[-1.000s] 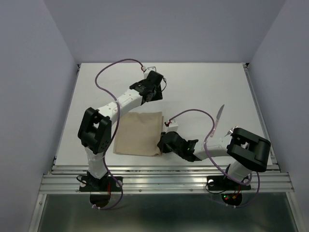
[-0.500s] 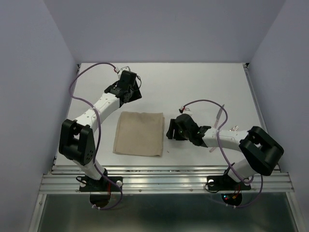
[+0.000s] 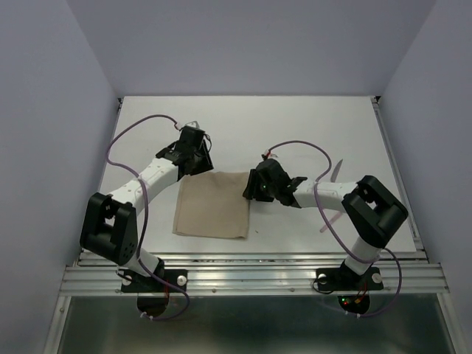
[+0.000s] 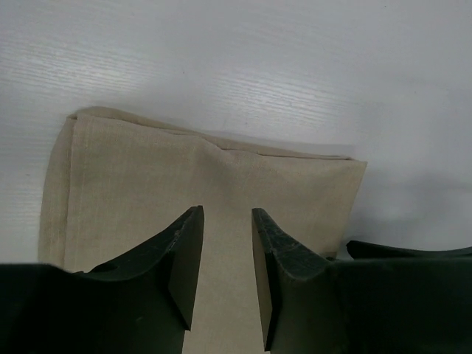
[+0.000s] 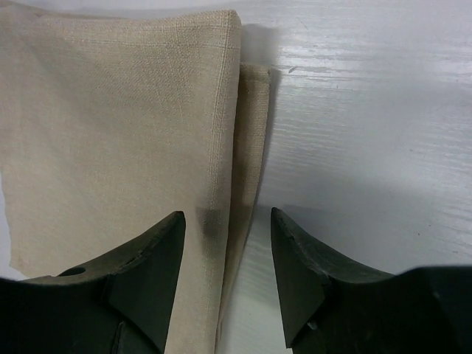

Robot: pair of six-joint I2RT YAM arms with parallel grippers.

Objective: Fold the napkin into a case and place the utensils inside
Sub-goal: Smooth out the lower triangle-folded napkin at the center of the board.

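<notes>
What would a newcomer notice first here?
A folded beige-tan cloth napkin lies flat on the white table, left of centre. Both arms' jaws stand open over it, left at its far edge, right straddling its right edge. Pale pinkish cutlery lies partly hidden under the right arm.

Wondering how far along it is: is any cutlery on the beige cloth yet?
No, the napkin is bare on top, and the utensils lie on the table off to its right.

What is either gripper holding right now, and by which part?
Nothing. The left gripper and right gripper hang open over the napkin's edges.
</notes>
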